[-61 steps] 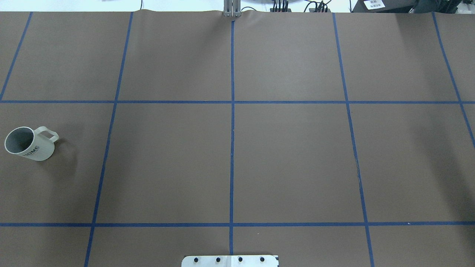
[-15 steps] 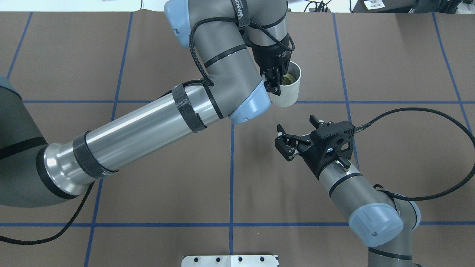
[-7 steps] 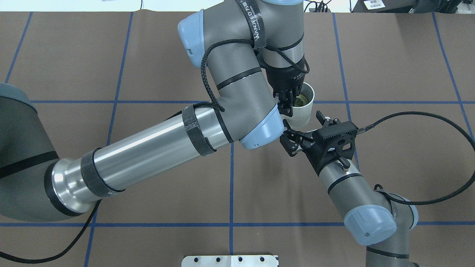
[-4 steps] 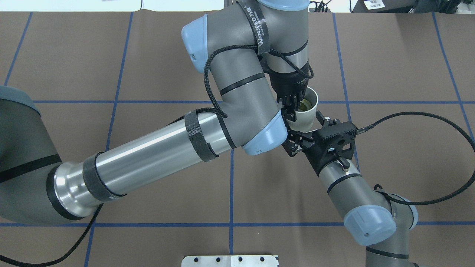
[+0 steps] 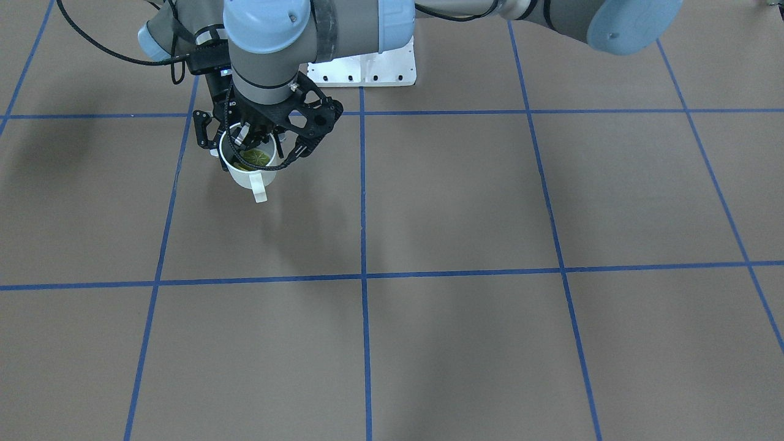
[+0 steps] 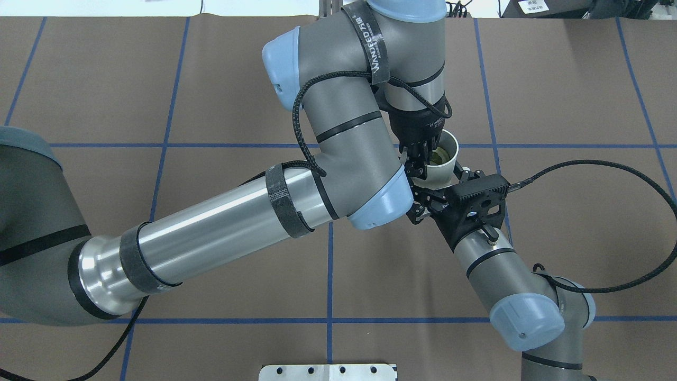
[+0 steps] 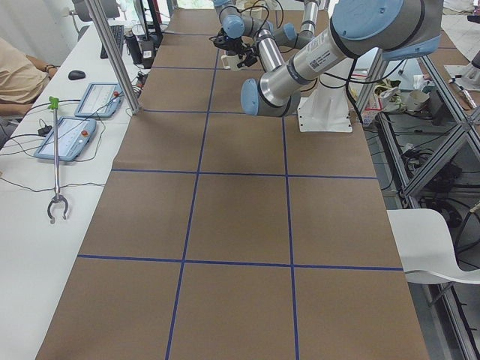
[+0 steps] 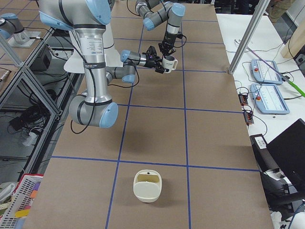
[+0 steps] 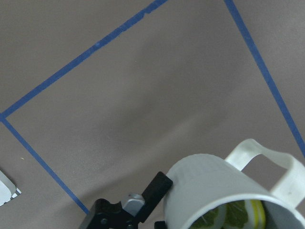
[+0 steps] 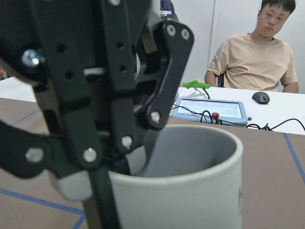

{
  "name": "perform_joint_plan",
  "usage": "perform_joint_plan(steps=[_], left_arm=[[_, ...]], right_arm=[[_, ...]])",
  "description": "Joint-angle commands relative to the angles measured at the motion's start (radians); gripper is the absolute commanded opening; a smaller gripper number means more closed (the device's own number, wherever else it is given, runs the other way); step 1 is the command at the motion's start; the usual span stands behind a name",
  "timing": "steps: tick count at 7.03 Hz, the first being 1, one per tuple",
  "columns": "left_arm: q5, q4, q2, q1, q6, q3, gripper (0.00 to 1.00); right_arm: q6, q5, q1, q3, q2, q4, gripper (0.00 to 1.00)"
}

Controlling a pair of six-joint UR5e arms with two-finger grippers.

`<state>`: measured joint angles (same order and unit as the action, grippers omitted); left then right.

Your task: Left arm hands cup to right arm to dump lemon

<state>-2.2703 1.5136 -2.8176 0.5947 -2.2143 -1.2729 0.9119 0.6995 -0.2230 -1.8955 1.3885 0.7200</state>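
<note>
Left claw (image 6: 420,161), clenched on a white mug (image 6: 443,170) holding a yellow-green lemon slice (image 6: 438,155), has lowered it into the released right claw (image 6: 440,191) for handover.

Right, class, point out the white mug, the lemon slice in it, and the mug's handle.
white mug (image 5: 244,179): exterior front-facing view, on its outer wall below the rim.
lemon slice (image 5: 257,158): exterior front-facing view, on its segmented face.
mug handle (image 9: 289,179): left wrist-mounted view, on its thick outer bar.
</note>
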Motion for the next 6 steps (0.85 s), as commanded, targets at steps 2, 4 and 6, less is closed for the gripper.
perform_joint_plan(steps=[2,4,6], left_arm=[[-0.002,-0.001,0.003,-0.003,-0.002,-0.006,0.0],[-0.003,-0.001,0.003,-0.004,-0.002,-0.006,0.0],[-0.006,0.0,0.003,-0.004,-0.002,-0.006,0.49]], right_arm=[[-0.001,0.0,0.001,0.001,0.0,-0.001,0.99],[0.001,0.0,0.002,0.0,0.0,-0.002,0.67],[0.002,0.0,0.005,0.0,0.0,-0.002,0.28]])
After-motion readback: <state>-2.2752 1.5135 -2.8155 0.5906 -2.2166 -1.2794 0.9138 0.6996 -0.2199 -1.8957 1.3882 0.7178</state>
